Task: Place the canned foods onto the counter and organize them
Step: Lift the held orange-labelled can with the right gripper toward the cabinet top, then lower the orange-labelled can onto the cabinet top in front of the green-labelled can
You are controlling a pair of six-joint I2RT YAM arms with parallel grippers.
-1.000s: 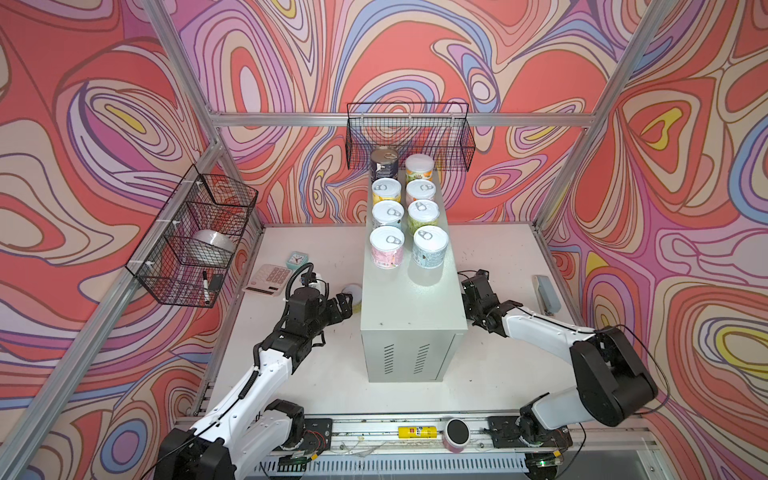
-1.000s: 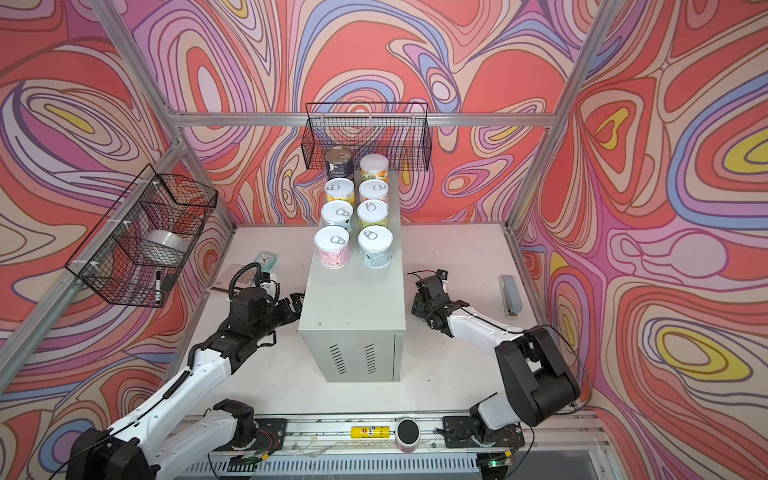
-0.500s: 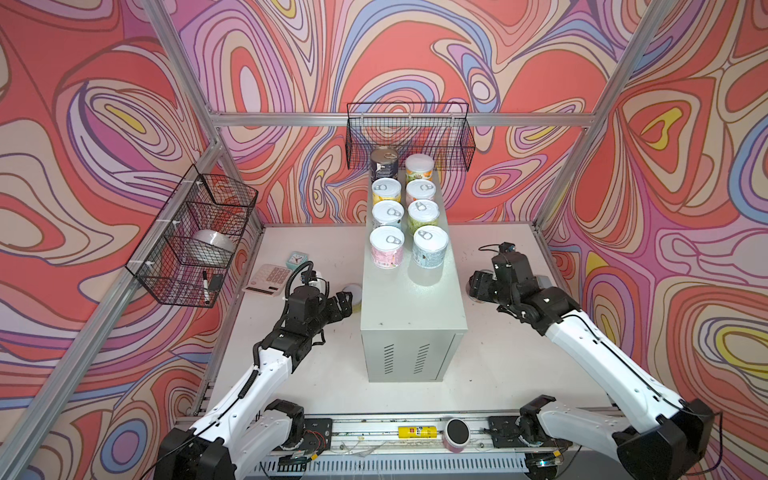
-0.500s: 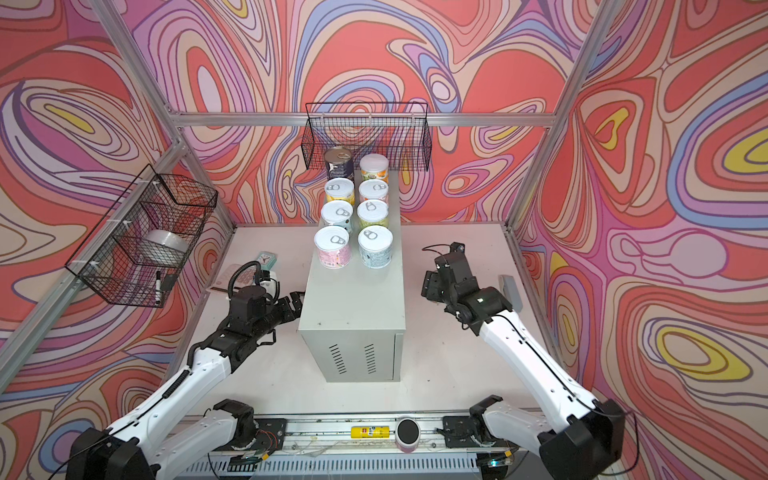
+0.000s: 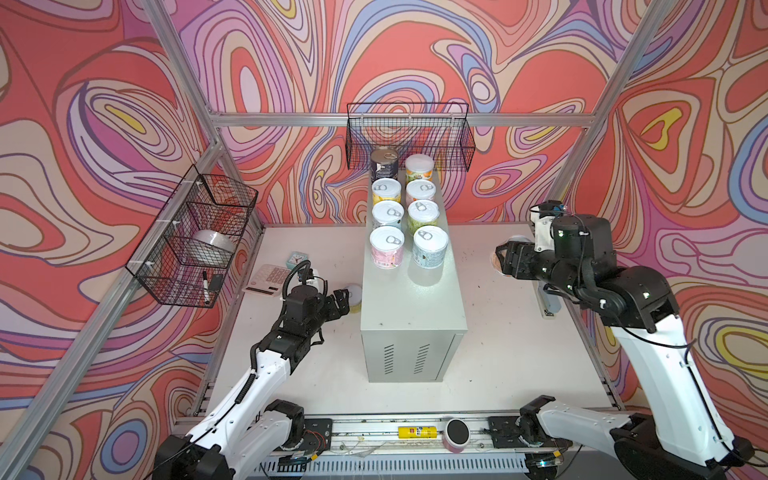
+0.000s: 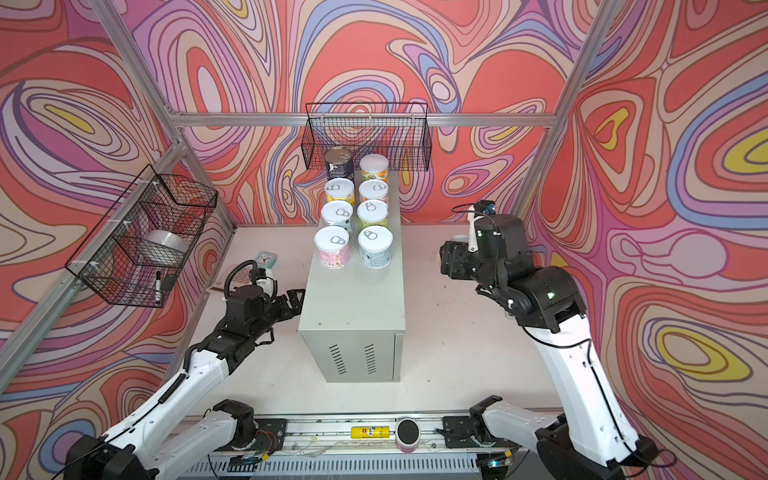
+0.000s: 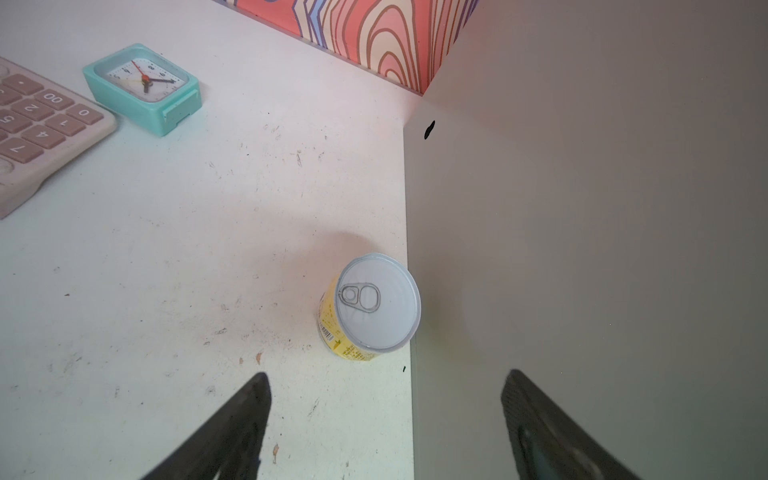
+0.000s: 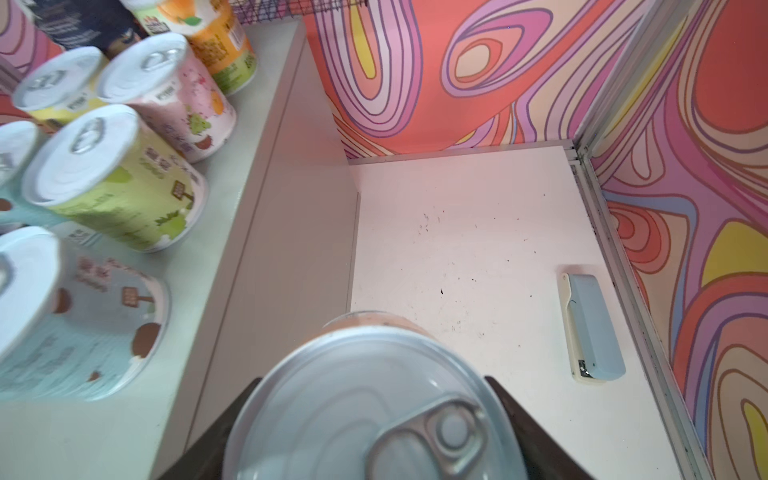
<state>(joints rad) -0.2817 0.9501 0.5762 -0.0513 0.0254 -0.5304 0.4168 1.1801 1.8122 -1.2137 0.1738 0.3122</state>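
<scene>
The right claw [image 5: 501,261] is pinched on a short tin with a salmon-pink label and a silver pull-tab lid [image 8: 365,403], with one finger pressed to each side of it. Claw and tin hang in the air off the right side of the tall light-grey metal counter [image 5: 409,316].

The left claw [image 7: 387,374] is spread wide with nothing between its fingers, low down at the counter's left side. Just ahead of it a short yellow-labelled tin with a white pull-tab lid [image 7: 376,305] stands upright on the white tabletop [image 7: 166,270], right beside the counter's left wall; whether it touches the wall I cannot tell.

Eight upright tins [image 5: 423,214] fill the far half of the counter's top in two files of four. A taller dark-blue tin with a silver lid [image 5: 384,165] and an orange-labelled tin [image 5: 419,167] stand farthest back. A pink-labelled tin [image 5: 387,249] and a pale-blue-labelled tin [image 5: 430,249] stand nearest the front.

A black wire basket [image 5: 191,216] on the wall left of the counter holds a silvery roll [image 5: 210,245] in one compartment and a marker pen [image 5: 205,284] in the frontmost one. A second black wire basket [image 5: 453,137] hangs on the back wall above the counter's far end.
</scene>
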